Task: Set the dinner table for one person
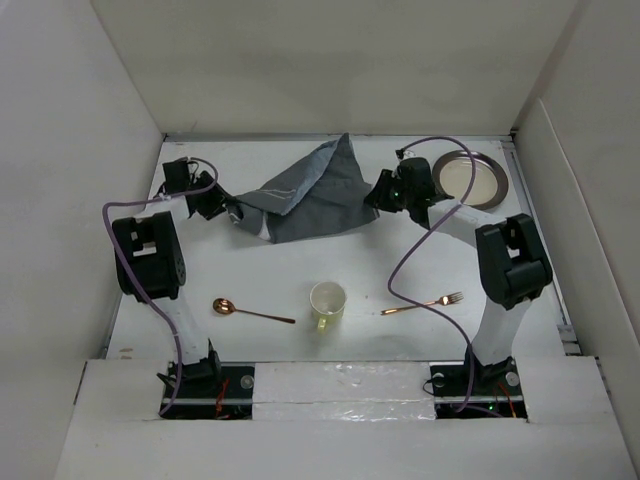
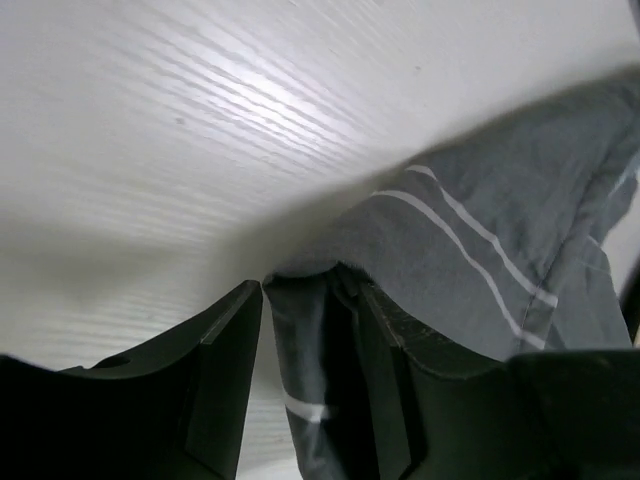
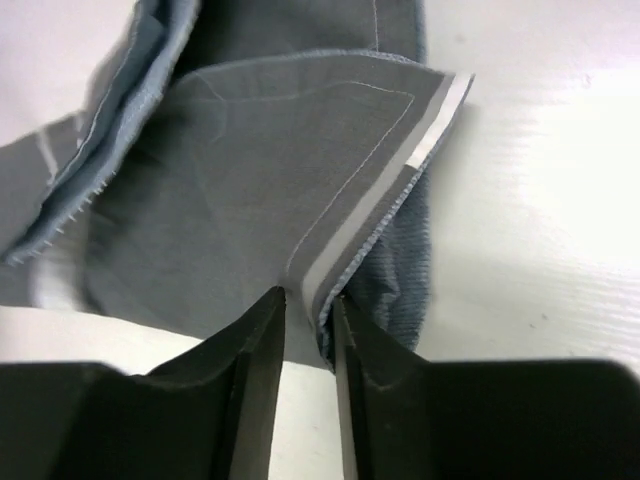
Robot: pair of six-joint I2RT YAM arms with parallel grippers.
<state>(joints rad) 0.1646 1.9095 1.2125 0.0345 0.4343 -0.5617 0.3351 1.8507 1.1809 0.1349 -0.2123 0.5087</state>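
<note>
Your dark grey white-striped cloth mat [image 1: 305, 200] lies crosswise between both arms on the white dinner table [image 1: 270, 275]: right gripper [image 3: 309, 298] open around its hem, left gripper [image 2: 305, 290] spread.

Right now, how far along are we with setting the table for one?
Nothing looks set yet. In hand: the cloth mat lies crumpled at the far side, one edge loose between the open jaws of the right gripper, a fold between those of the left gripper. Left: spread it flat, then arrange the plate, mug, spoon and fork, now scattered apart on the table.
</note>
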